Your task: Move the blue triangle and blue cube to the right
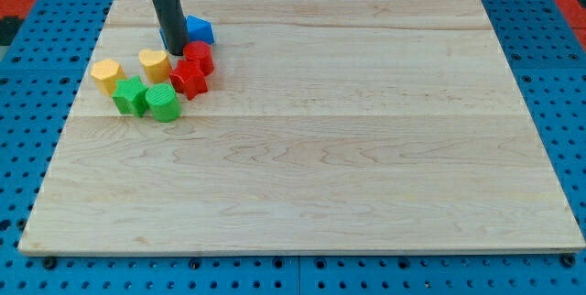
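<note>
A blue block (200, 29), probably the triangle, lies near the board's top left, partly hidden behind my rod. A thin sliver of blue (161, 35) shows at the rod's left edge; I cannot tell its shape. My tip (175, 52) rests on the board just left of and below the blue block, touching or almost touching it. The tip stands between the blue block and a yellow block (154, 63), right next to the red cylinder (199, 57).
A red star-like block (188, 80) lies below the red cylinder. A second yellow block (107, 75) and two green blocks (130, 96) (163, 103) lie to the left and below. The wooden board (366, 148) sits on a blue pegboard.
</note>
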### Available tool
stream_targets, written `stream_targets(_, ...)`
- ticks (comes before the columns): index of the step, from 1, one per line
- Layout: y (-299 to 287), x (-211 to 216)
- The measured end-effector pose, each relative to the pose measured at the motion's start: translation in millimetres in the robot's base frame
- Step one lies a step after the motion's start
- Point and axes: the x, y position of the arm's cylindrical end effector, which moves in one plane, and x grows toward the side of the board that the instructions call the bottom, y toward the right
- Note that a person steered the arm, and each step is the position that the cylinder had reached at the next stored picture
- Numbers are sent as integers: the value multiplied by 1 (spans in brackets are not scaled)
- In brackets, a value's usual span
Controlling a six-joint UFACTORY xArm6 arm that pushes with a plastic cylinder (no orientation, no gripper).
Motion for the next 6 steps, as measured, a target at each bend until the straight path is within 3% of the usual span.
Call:
stream_targets(2, -63, -14)
stream_targets(4, -30, -64)
stream_targets(6, -94, -55)
